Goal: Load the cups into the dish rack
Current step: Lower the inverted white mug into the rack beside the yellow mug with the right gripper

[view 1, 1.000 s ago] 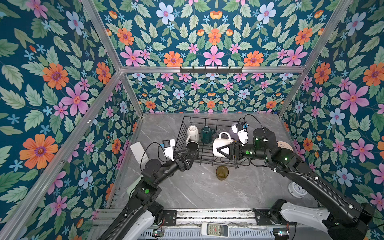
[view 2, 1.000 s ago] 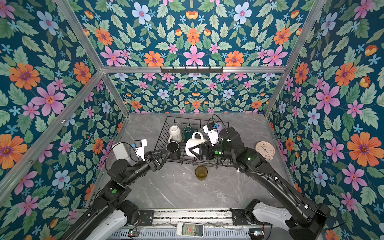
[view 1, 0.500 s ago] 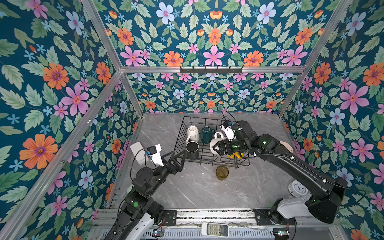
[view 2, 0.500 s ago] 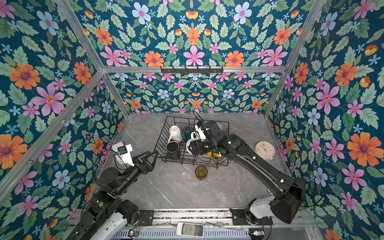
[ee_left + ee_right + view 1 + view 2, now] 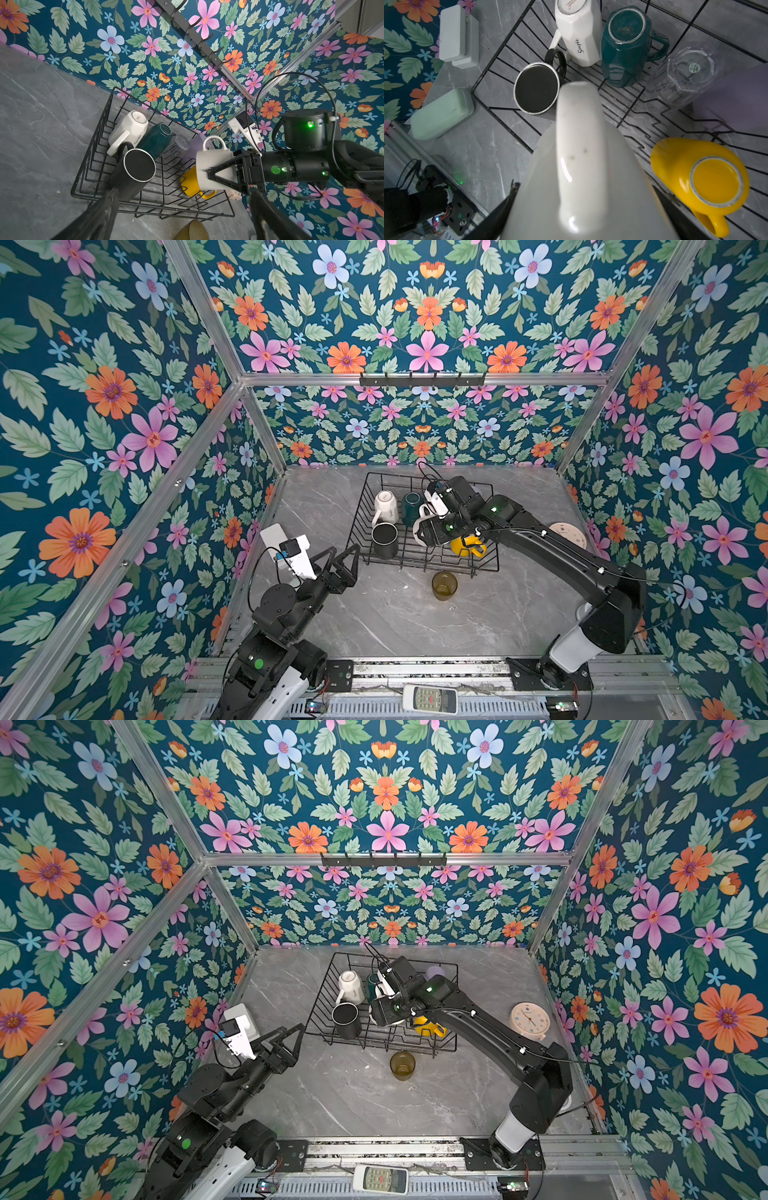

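Plain white mug (image 5: 216, 160) hangs on its side over the front half of the dish rack (image 5: 96, 133), just beside the yellow mug (image 5: 190, 182) and higher than it.

Left wrist view: right gripper (image 5: 211, 170) clamps the mug across the body, jaws spread wide. 1 finger lies on the near wall, the other is hidden behind. Whether the mug touches the yellow mug or the wires: cannot tell.

Right wrist view: the held mug fills the centre, handle toward the lens. Below it in the rack, bases showing: black mug (image 5: 536, 89) at the front-left corner, faceted white mug (image 5: 577, 35) and green mug (image 5: 625, 45) behind it, clear glass (image 5: 685, 76) further right. Lilac tumbler (image 5: 737, 99) sits toward the rear right.

Both top views: the rack sits mid-bench, toward the rear edge. 6 cups are in, 1 is in the jaws, 1 is out. That one is the amber tumbler (image 5: 444, 585), upright on the bench just in front of the rack's front edge. Left gripper (image 5: 346, 547) is fully spread and empty, just off the rack's front-left corner and apparently clear of it.

Handling, my read:
- **Held mug:** glazed ceramic, so stiff, fairly heavy, slick, and it chips on impact. The body grip suits it; the handle is poor for parallel jaws.
- **Set-down:** lower it slowly onto the bare wires between black and yellow. A drop risks cracking the yellow one.
- **Tumbler:** looks lighter. Take it across the wall near the rim.
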`<state>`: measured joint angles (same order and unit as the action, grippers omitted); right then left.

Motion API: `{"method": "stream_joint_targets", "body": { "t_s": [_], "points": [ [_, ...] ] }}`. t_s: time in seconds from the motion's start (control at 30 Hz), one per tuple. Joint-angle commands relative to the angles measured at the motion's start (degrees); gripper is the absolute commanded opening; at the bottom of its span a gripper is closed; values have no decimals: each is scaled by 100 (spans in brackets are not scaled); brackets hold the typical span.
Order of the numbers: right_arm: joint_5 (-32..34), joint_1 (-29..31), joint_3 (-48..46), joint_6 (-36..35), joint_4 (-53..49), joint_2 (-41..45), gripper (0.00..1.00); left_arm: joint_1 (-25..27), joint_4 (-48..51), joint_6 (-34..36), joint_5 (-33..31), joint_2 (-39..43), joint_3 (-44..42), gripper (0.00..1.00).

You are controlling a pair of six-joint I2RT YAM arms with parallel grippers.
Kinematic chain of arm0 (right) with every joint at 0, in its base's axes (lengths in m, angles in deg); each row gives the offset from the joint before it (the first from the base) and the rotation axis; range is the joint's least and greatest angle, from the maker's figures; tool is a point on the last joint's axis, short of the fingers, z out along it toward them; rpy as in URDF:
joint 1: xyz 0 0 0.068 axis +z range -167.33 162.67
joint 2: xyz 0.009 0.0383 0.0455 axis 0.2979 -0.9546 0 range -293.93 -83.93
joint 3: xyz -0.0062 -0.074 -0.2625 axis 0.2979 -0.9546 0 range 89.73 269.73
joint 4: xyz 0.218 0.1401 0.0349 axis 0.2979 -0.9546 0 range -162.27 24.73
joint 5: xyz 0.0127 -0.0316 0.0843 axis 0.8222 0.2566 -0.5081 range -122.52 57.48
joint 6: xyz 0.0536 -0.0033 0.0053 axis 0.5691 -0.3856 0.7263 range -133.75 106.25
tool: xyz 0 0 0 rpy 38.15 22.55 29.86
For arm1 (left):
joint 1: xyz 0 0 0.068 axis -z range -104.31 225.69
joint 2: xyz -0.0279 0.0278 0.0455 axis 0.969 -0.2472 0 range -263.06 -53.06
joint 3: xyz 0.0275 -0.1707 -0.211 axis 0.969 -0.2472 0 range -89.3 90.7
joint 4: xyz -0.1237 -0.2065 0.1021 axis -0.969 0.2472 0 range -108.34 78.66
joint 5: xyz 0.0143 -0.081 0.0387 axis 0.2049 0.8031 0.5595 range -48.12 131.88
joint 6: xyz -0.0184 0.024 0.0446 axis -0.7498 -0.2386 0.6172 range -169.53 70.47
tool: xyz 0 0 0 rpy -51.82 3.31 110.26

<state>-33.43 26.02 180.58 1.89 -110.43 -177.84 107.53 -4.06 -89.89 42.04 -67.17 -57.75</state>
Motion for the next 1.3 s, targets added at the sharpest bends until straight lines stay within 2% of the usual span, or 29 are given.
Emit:
{"method": "stream_joint_targets", "body": {
  "t_s": [0.0,0.73,1.27],
  "points": [
    [230,4,190,-177,36,-326,0,-2,64,63,-109,44,27,100],
    [483,154,1269,-396,-400,-2019,0,-2,374,187,-304,118,147,100],
    [583,178,1723,-397,-574,-2831,0,-2,496,213,-394,162,167,100]
  ]
}}
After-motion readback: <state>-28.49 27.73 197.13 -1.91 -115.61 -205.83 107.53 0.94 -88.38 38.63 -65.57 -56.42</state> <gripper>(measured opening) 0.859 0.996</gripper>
